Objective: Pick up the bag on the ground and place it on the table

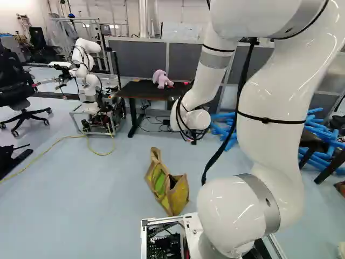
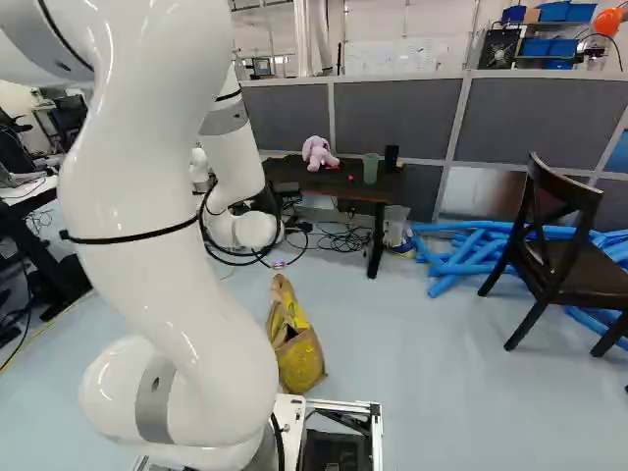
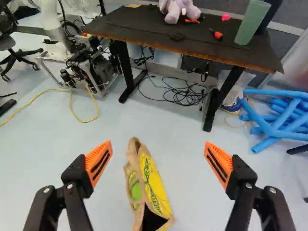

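Gripper [image 3: 158, 164] open, empty, pads spread wide, presumably to straddle bag [image 3: 148, 185]. Bag on floor, short of table [image 3: 183, 44], on its side. Lowering onto it looks next.

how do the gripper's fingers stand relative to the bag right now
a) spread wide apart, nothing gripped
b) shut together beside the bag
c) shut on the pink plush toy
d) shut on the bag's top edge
a: in the wrist view the orange pads of the gripper stand far apart, with the bag on the floor and neither pad touching it.
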Controlling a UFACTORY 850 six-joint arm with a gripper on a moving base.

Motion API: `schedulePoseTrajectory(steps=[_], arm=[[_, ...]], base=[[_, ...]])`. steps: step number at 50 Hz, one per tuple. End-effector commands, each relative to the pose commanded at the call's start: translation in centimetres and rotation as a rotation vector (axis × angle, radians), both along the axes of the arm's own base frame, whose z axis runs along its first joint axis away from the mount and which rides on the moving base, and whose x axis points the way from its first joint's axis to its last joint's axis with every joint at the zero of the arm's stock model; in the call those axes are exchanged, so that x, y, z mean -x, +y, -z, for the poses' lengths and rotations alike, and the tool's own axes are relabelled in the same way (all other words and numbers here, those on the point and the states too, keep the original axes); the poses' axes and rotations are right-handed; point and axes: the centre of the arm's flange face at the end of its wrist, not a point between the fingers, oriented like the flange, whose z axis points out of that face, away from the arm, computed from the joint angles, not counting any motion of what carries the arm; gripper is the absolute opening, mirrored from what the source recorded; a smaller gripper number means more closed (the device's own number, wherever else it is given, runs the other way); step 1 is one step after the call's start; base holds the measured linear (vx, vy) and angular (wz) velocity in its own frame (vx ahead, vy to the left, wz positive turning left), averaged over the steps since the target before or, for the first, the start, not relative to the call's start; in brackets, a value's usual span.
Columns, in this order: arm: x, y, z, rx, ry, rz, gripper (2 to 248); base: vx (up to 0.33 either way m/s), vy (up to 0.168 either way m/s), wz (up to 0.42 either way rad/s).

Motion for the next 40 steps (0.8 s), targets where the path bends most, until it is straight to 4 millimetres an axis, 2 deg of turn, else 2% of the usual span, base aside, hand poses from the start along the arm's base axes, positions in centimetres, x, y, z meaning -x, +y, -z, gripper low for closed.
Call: schedulePoseTrajectory(steps=[40], arm=[[-7.4, 3.6, 6.4, 0.026, 0.158, -0.059, 247]], base=[[0.0, 0.0, 0.0]])
